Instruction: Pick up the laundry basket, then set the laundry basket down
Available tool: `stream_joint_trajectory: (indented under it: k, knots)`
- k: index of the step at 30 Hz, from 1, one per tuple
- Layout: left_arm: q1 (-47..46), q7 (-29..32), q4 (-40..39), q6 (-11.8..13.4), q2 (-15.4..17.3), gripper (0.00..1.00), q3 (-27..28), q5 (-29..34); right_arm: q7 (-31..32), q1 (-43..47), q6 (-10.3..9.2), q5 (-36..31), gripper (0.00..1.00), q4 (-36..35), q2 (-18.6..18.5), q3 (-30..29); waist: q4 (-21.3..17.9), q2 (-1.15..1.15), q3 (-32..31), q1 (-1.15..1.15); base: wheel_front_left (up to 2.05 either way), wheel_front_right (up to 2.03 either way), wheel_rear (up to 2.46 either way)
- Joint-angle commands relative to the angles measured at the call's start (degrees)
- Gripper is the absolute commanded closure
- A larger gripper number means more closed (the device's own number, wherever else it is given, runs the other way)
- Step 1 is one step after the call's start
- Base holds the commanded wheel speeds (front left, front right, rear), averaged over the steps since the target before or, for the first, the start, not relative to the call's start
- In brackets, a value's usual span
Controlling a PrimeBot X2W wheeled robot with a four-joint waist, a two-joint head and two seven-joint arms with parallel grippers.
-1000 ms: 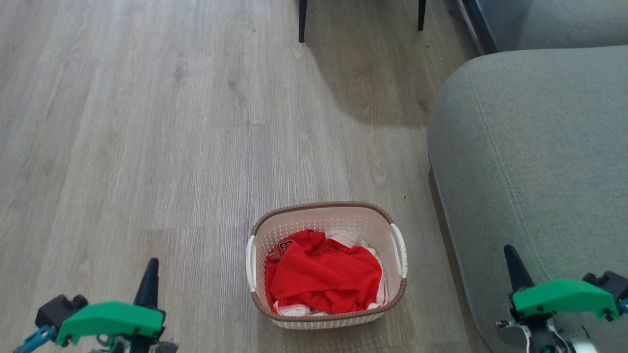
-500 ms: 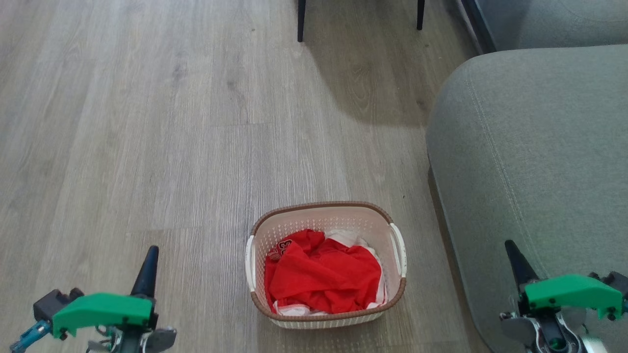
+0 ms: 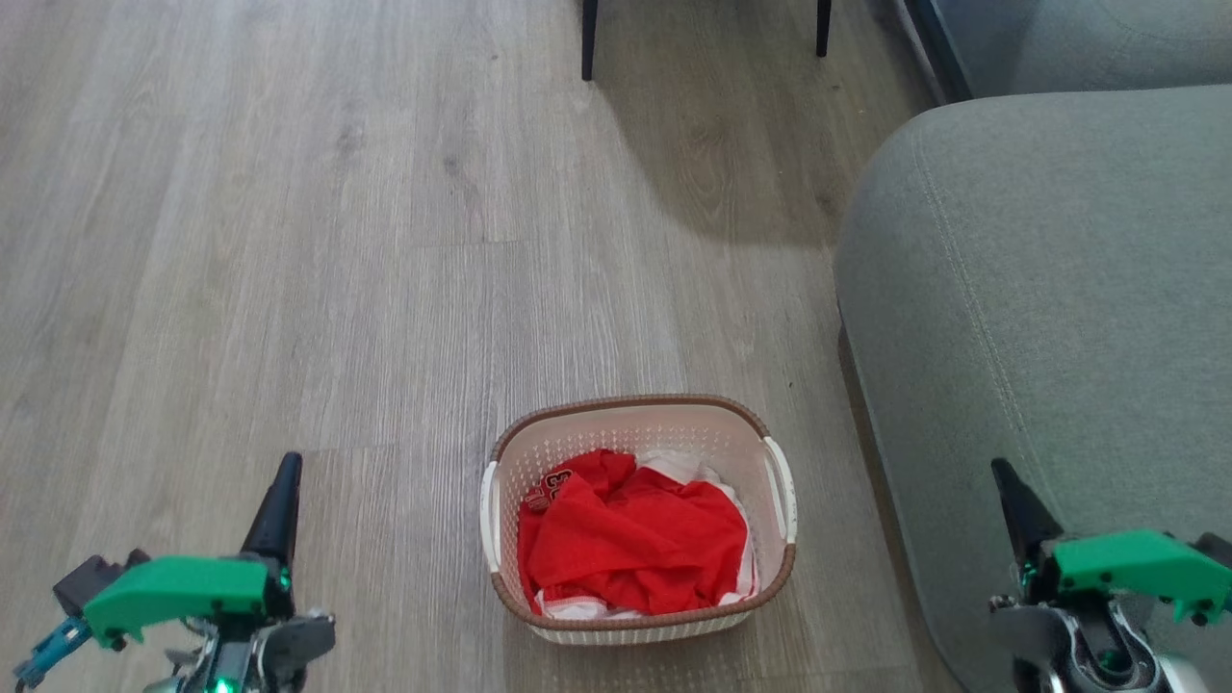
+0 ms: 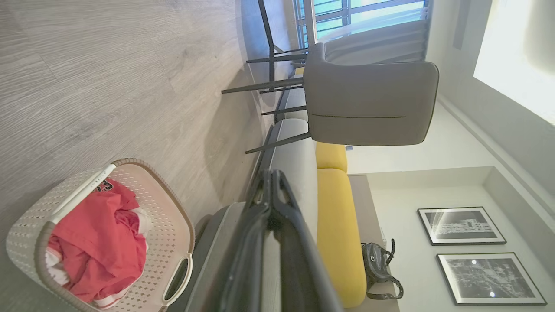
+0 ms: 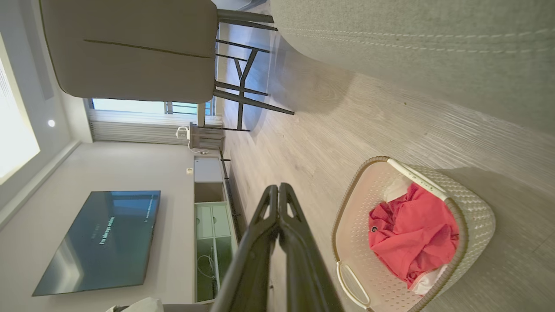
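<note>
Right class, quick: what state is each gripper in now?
Left gripper: closed, holding nothing.
Right gripper: closed, holding nothing.

The left hand (image 3: 285, 474) and right hand (image 3: 1006, 483) have tapering black fingers (image 3: 272, 525), bright green covers (image 3: 178, 592) with dark screws, and silvery bases (image 3: 294, 640).

Grey wood-look floor (image 3: 289, 241), a grey sofa (image 3: 1039, 289) at the right, a grey chair (image 4: 368, 104) on dark legs, a bright window (image 4: 342, 13), a wall-mounted television (image 5: 99, 240)

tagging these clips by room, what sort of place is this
Most likely a home living room: a grey sofa on a wood-look floor, a wall-mounted television, and framed pictures on the wall.
</note>
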Motion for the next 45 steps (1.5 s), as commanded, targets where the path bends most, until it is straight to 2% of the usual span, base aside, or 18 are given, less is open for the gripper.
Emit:
stream_joint_trajectory:
  k: [1, 13, 45]
  knots:
    - [-3.36, 0.83, -1.76, -0.74, 0.1, 1.0, 2.4, -1.76, 0.77, -3.05, -0.08, 1.9, 1.0, -1.85, -1.28, 0.61, -0.02, 0.0, 0.01, 0.0, 0.0, 0.0, 0.0]
    - [-4.93, 2.81, -1.57, -1.93, 0.04, 1.0, 3.71, -9.38, 2.83, -3.96, -0.09, 9.41, 1.0, -1.81, -1.29, -0.28, -0.15, 0.0, 0.07, 0.0, 0.0, 0.0, 0.0]
    - [-4.93, 2.86, -1.57, -1.93, -0.01, 1.0, 3.77, -9.32, 3.24, -4.01, -0.09, 8.98, 1.0, -1.78, -0.93, -0.79, -0.15, 0.0, 0.06, 0.0, 0.0, 0.0, 0.0]
